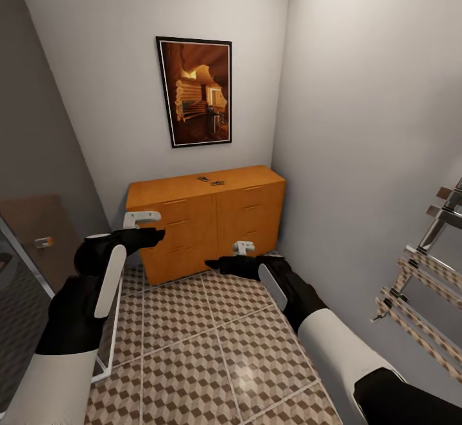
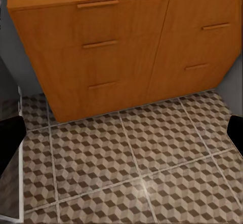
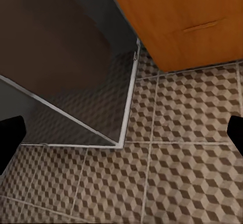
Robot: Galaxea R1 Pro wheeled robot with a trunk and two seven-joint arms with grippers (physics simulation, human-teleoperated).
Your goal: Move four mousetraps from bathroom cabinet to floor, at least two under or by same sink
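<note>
The orange-brown cabinet (image 1: 205,220) stands against the back wall, its drawers (image 2: 101,44) closed. Two small dark mousetraps (image 1: 203,179) (image 1: 217,183) lie on its flat top, near the middle. My left gripper (image 1: 159,236) hovers in front of the cabinet's left half, open and empty, with its black fingertips (image 2: 10,138) spread wide over the cube-patterned bathroom floor (image 2: 131,158). My right gripper (image 1: 213,263) hangs low in front of the cabinet's middle, also open and empty, fingertips (image 3: 236,131) far apart. The sink is out of view.
A glass shower screen with a metal frame (image 1: 106,354) (image 3: 126,107) runs along the left. A framed picture (image 1: 194,91) hangs above the cabinet. A towel rack (image 1: 420,284) juts from the right wall. Patterned floor tiles (image 1: 212,348) stretch between me and the cabinet.
</note>
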